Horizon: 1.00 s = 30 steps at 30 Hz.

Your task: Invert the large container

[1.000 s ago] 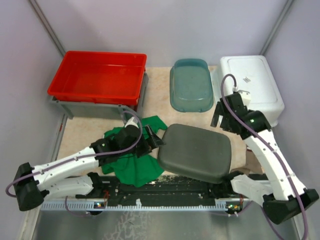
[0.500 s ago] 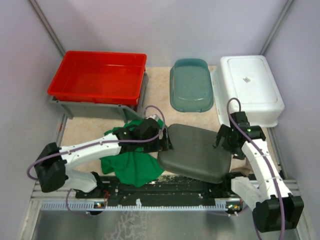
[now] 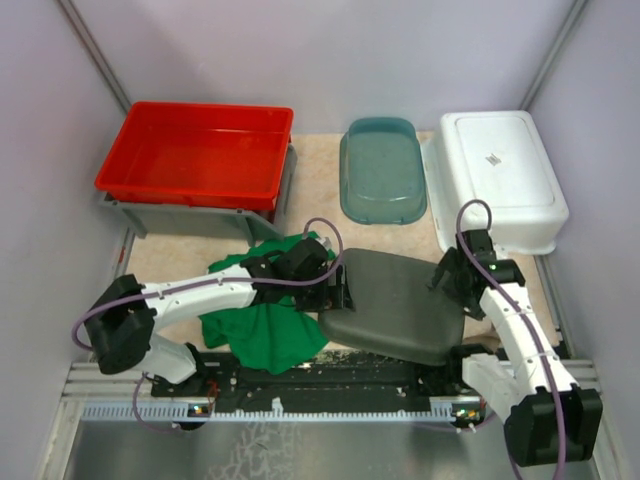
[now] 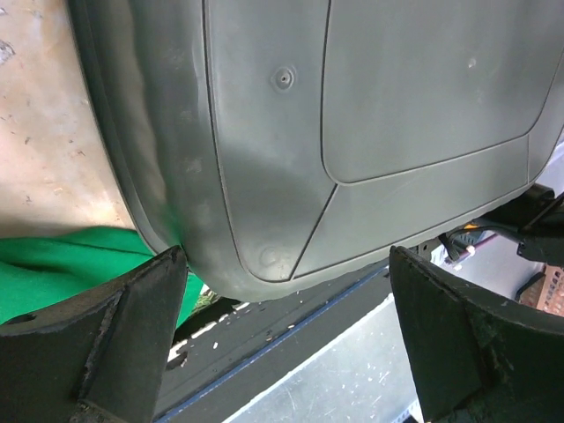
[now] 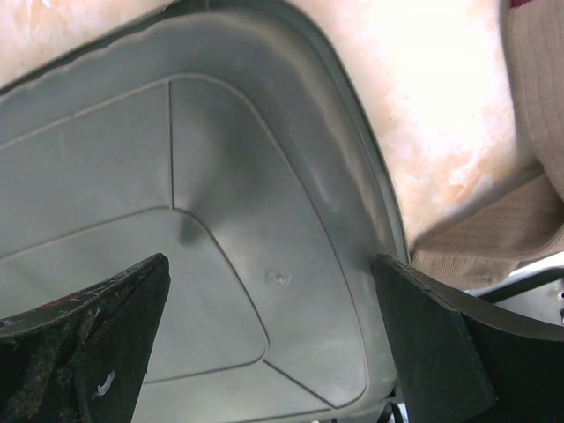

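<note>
A large dark grey container (image 3: 395, 305) lies bottom up at the near middle of the table. My left gripper (image 3: 335, 290) is open at its left end. In the left wrist view its fingers (image 4: 115, 335) straddle the container's near corner (image 4: 352, 106) without gripping it. My right gripper (image 3: 450, 285) is open at the container's right end. In the right wrist view its fingers (image 5: 458, 352) spread over the container's base (image 5: 220, 220), one at the right rim.
A red bin (image 3: 195, 155) sits on a grey bin at the back left. A teal tub (image 3: 382, 170) and a white tub (image 3: 497, 175) lie bottom up at the back. A green cloth (image 3: 260, 325) lies under the left arm. A beige cloth (image 5: 529, 220) lies right of the container.
The left gripper moved right from the green cloth to the grey container's left end. The right gripper came down from beside the white tub to its right end.
</note>
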{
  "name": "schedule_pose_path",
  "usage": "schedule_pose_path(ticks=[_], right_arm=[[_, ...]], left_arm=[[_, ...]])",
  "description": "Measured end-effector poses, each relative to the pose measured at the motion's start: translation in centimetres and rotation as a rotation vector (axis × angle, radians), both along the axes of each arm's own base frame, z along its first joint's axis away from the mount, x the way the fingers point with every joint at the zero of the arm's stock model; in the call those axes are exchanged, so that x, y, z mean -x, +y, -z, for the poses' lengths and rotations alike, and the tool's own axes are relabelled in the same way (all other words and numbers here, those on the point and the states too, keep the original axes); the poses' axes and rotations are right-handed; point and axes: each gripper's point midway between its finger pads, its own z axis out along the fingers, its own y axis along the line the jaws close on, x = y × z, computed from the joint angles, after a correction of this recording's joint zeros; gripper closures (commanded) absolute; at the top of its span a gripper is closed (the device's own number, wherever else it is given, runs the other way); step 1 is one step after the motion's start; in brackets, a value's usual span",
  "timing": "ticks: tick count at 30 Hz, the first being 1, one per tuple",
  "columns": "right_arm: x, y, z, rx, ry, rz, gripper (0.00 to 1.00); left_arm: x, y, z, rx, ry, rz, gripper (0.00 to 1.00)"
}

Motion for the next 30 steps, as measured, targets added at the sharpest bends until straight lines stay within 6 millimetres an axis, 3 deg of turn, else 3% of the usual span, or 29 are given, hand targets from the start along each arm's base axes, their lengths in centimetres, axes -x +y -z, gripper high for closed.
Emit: schedule_pose_path(ticks=[9, 18, 24, 30], right_arm=[[-1.7, -1.0, 0.4, 0.013, -0.061, 0.078, 0.01], [-3.7, -2.0, 0.1, 0.047, -0.107, 0.091, 0.01], [-5.4, -2.1, -1.4, 0.046, -0.134, 0.105, 0.01], [-5.5, -3.6, -4.0, 0.112, -0.197, 0.161, 0.01]], left_arm=[[0.6, -0.5, 0.4, 0.017, 0.021, 0.037, 0.00], [1.5, -1.8, 3.6, -0.037, 0.119, 0.128, 0.00], [0.6, -6.8, 1.7, 0.062, 0.116, 0.226, 0.01], [0.6, -11.2, -1.1, 0.170, 0.072, 0.319, 0.00]])
